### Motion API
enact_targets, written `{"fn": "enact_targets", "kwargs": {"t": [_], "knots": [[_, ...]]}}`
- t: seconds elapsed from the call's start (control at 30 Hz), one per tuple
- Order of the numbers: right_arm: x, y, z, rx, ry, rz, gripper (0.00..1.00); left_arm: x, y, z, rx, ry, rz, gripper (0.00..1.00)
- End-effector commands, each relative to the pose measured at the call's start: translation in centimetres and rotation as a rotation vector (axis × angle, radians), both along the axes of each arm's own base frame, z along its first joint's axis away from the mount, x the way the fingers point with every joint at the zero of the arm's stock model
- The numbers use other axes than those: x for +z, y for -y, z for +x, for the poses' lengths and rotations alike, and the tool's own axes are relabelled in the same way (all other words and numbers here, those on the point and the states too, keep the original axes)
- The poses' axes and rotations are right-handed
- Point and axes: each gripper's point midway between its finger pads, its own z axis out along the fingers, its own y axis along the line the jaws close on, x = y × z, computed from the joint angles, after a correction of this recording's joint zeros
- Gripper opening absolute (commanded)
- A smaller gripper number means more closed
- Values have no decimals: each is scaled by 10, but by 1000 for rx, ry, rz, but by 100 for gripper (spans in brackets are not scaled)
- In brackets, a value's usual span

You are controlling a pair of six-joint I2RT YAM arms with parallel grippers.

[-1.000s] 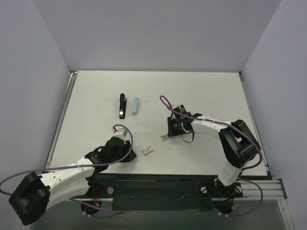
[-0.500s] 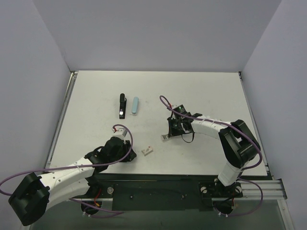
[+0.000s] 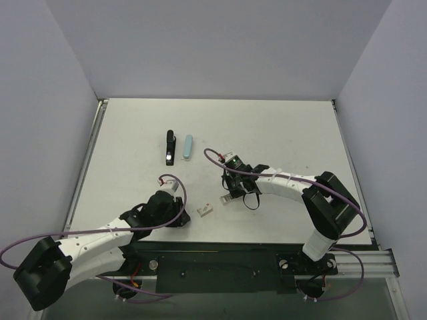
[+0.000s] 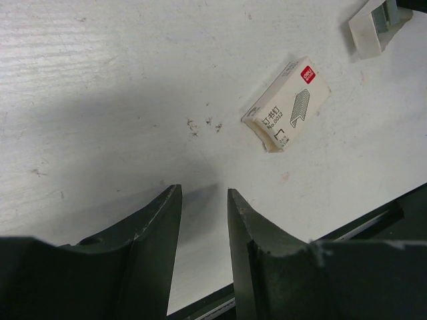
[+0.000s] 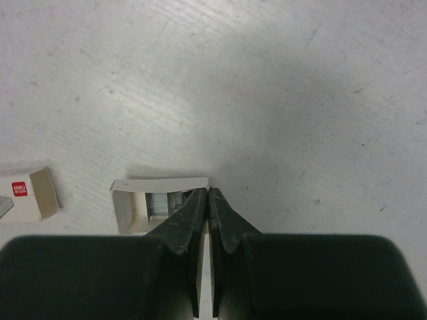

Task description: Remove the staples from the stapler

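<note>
Currently | step: approach not begun, stapler (image 3: 169, 148) lies untouched on bench (image 3: 280, 127) beside pale blue object (image 3: 189, 147), well apart from both arms | right fingers (image 5: 191, 220) closed at staple tray (image 5: 123, 203) rim | left fingers (image 4: 160, 220) parted, empty, near staple box (image 4: 287, 107) | next, likely: bring staple tray and staple box together.

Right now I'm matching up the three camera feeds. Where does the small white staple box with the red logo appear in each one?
Top external: the staple box lies just left of centre, below the middle of the picture.
Left wrist: right of centre in the upper half, lying at a slant.
Right wrist: at the left edge, partly cut off.
Shared landmark: the open tray of staples lying close by it.
</note>
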Motion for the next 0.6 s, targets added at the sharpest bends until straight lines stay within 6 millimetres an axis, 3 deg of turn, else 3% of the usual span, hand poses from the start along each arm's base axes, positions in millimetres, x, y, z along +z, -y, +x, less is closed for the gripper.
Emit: {"fn": "enact_targets", "kwargs": {"t": [0.0, 0.57], "knots": [[25, 4, 6, 24, 124, -118, 0, 16, 19, 7, -31, 40, -62, 43], [33, -26, -1, 61, 167, -113, 0, 3, 28, 14, -32, 22, -38, 43]]}}
